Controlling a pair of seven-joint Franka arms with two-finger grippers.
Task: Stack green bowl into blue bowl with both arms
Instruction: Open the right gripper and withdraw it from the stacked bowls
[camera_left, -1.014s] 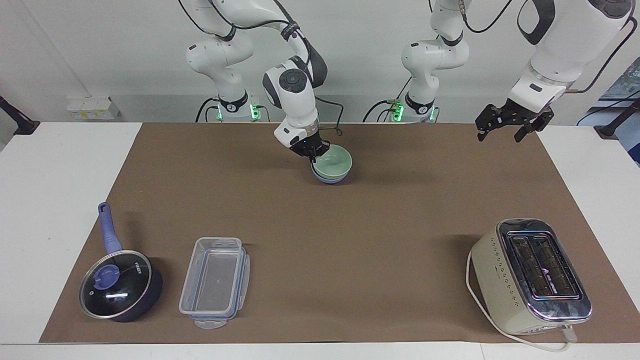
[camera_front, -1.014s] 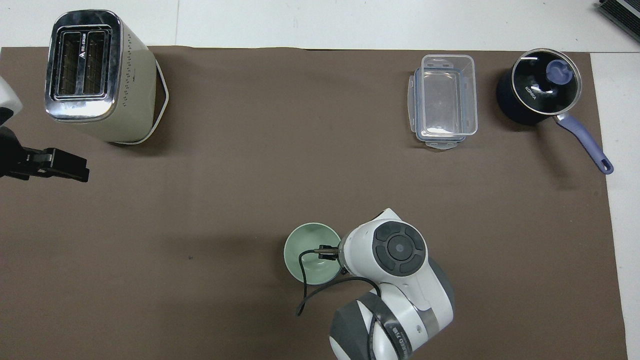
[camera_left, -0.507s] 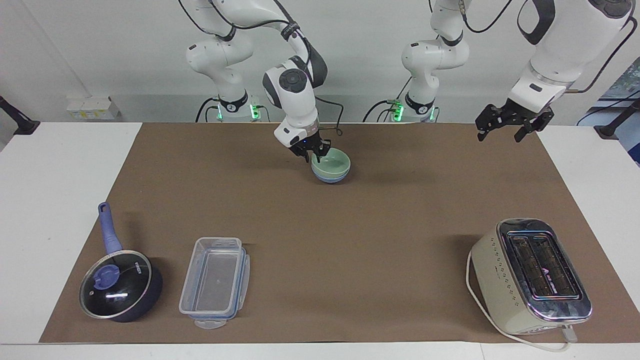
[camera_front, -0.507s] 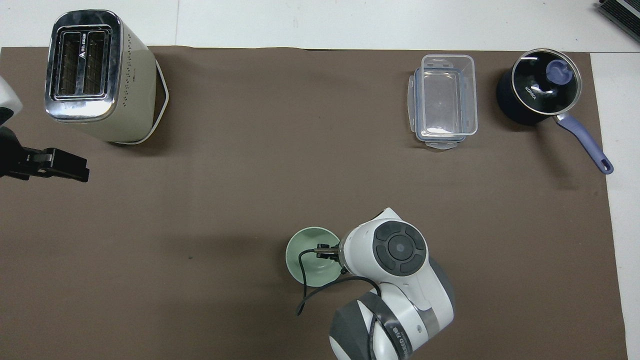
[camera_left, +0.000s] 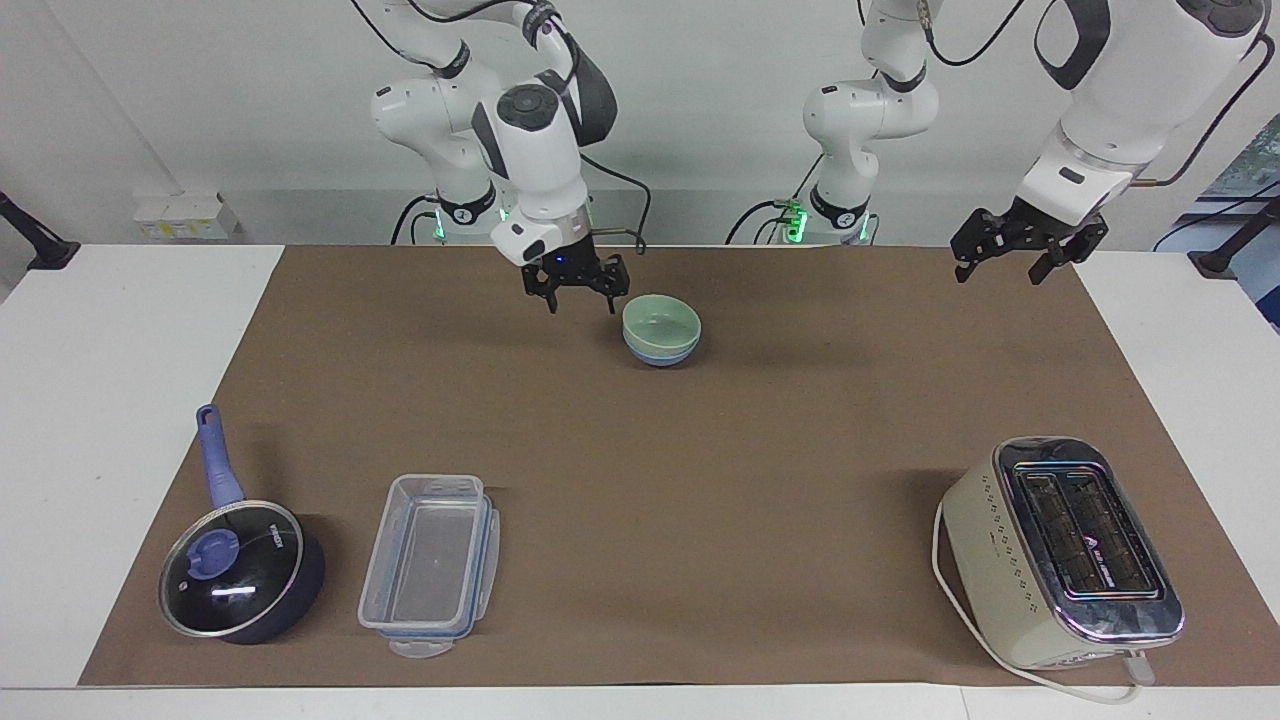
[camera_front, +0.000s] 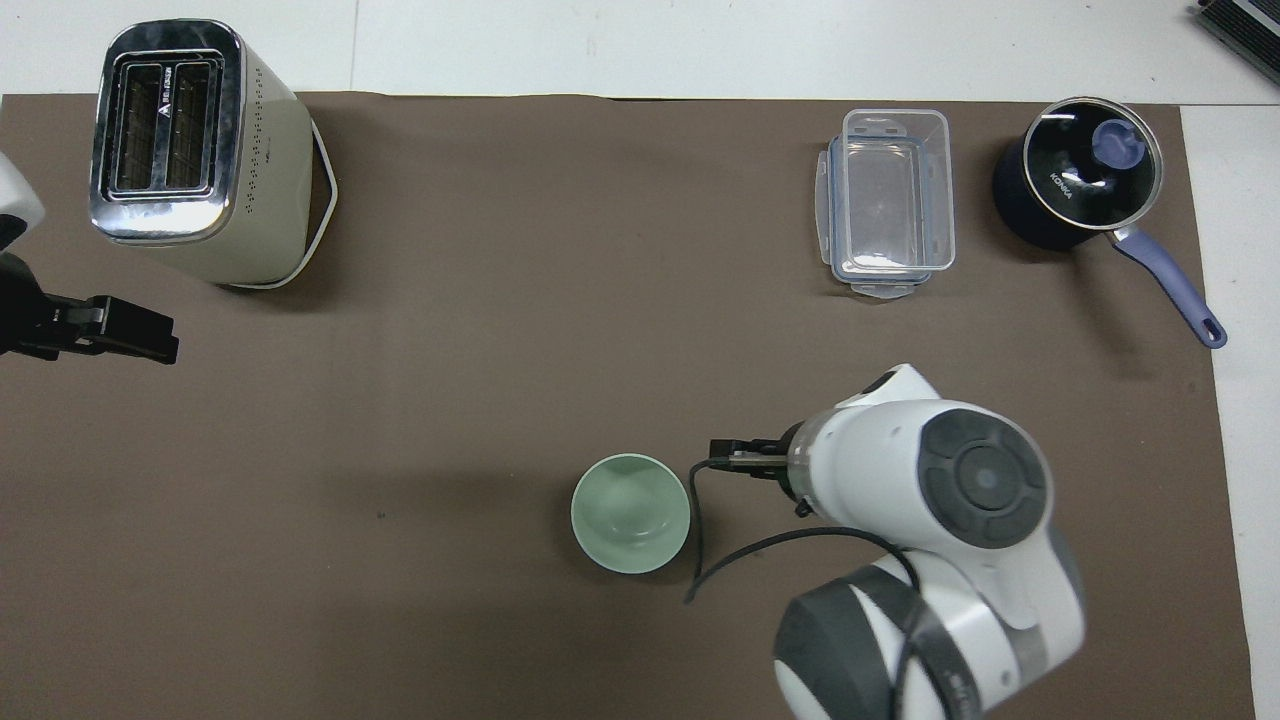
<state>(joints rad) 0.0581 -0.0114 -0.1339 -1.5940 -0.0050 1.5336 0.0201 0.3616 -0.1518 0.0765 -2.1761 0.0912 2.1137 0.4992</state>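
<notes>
The green bowl (camera_left: 661, 320) sits nested in the blue bowl (camera_left: 659, 354) on the brown mat, near the robots' end. Only the blue bowl's lower wall shows under the green rim. From overhead the green bowl (camera_front: 630, 512) hides the blue one. My right gripper (camera_left: 580, 300) is open and empty, raised just beside the bowls toward the right arm's end and not touching them. In the overhead view its arm covers most of it (camera_front: 742, 461). My left gripper (camera_left: 1000, 272) is open and empty, and waits in the air over the mat's edge at the left arm's end (camera_front: 150, 338).
A cream toaster (camera_left: 1065, 550) stands far from the robots at the left arm's end. A clear plastic container (camera_left: 430, 565) and a dark blue lidded saucepan (camera_left: 240, 570) stand far from the robots at the right arm's end.
My right gripper let go of the green bowl's rim, rose and drew away toward the right arm's end. The green bowl settled level in the blue bowl. The left arm has not moved.
</notes>
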